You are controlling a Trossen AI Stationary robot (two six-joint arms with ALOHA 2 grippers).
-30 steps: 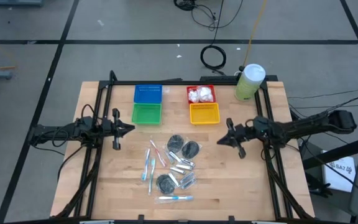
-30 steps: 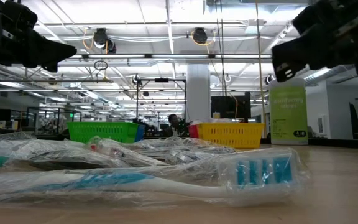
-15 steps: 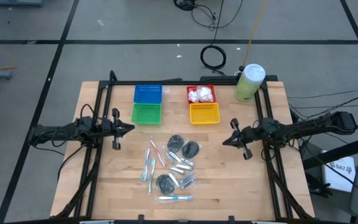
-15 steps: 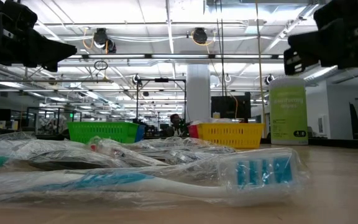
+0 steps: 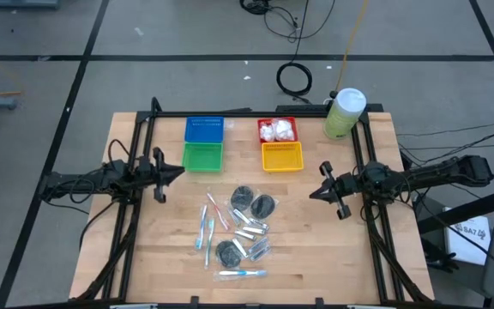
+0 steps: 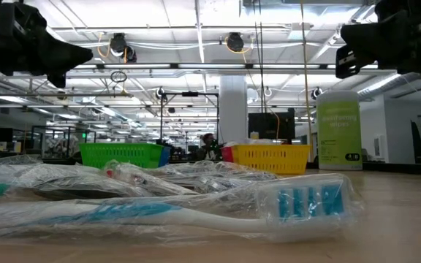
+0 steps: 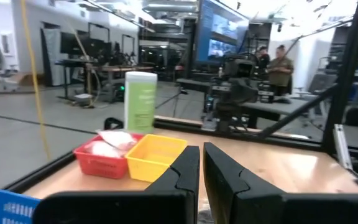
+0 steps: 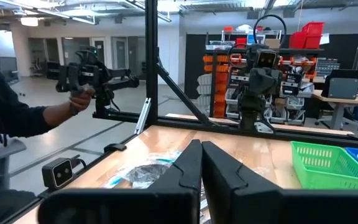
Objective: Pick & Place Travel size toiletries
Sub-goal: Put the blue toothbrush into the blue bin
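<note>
A blue toothbrush [image 6: 196, 212] in crinkled clear wrap lies nearest on the wooden tabletop [image 5: 316, 249], among dark round discs [image 5: 262, 205] (flat, wrapped). Left gripper [image 5: 181, 174] and right gripper [image 5: 310, 195] hover at either side, fingers together, holding nothing.

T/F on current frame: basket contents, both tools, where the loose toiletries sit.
1. The red basket holds white packets. True.
2. The yellow basket is full of toothbrushes. False: nothing shows in it.
3. The left tool is shut and holds nothing. True.
4. The right tool grips a dark disc. False: it is shut, empty, above the bare table.
5. The loose toiletries lie in the green basket. False: they lie on the table, nearer the front edge than the baskets.
</note>
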